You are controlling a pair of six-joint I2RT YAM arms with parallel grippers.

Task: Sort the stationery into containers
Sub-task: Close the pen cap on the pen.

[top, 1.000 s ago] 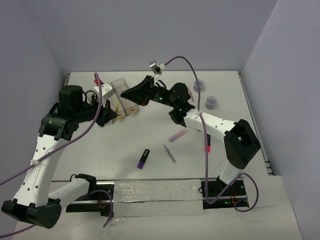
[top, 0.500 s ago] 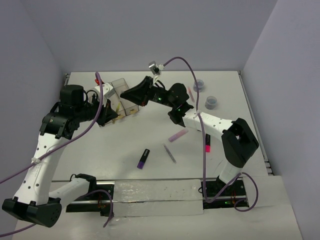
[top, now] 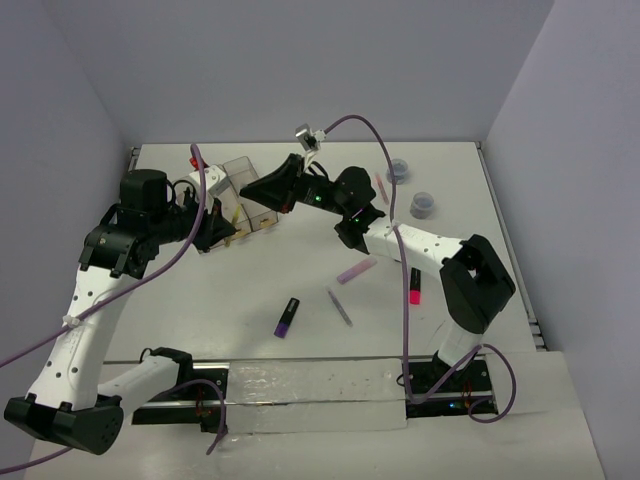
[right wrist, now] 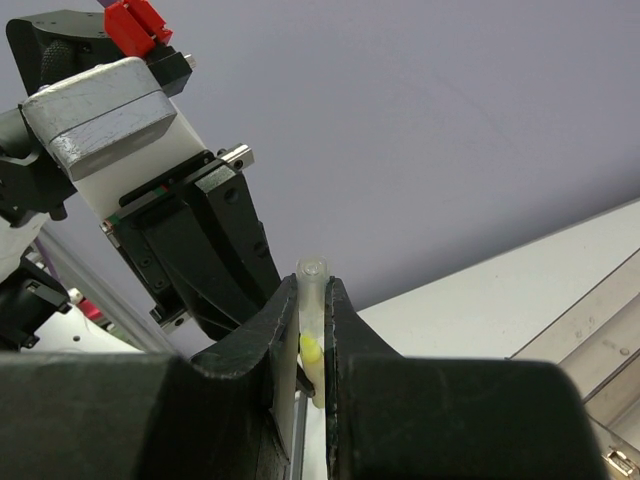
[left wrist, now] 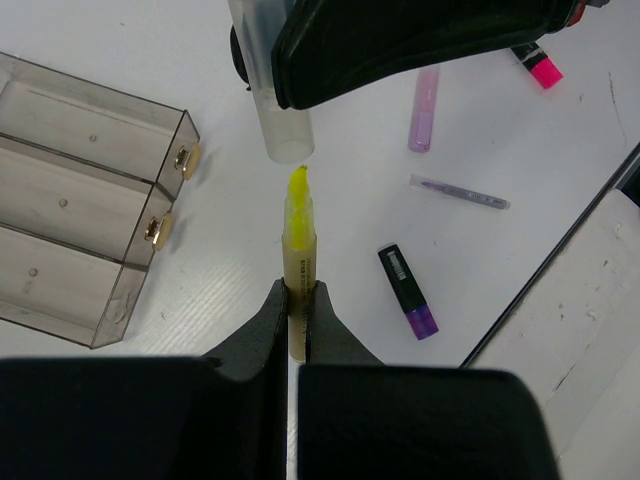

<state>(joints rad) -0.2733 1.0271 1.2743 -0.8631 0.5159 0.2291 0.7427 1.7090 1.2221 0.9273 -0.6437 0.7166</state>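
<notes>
My left gripper (left wrist: 297, 295) is shut on an uncapped yellow highlighter (left wrist: 297, 250), its yellow tip pointing at a clear cap (left wrist: 283, 120). My right gripper (right wrist: 311, 290) is shut on that clear cap (right wrist: 311, 300); the yellow tip (right wrist: 312, 352) sits just at the cap's mouth. In the top view both grippers meet over the three smoky bins (top: 240, 170), left gripper (top: 222, 232), right gripper (top: 258, 190). On the table lie a purple marker (top: 287, 316), a lilac marker (top: 356, 271), a grey stick (top: 339, 306) and a pink-red marker (top: 414, 286).
Two grey-blue rolls (top: 399, 171) (top: 423, 205) and a thin pink stick (top: 381, 187) lie at the back right. The bins (left wrist: 80, 200) appear without contents in the left wrist view. Walls close the table at back and sides.
The right arm's elbow has shifted slightly left, showing more of the pink-red marker. Both grippers stay nearly where they were, each still holding its part.
</notes>
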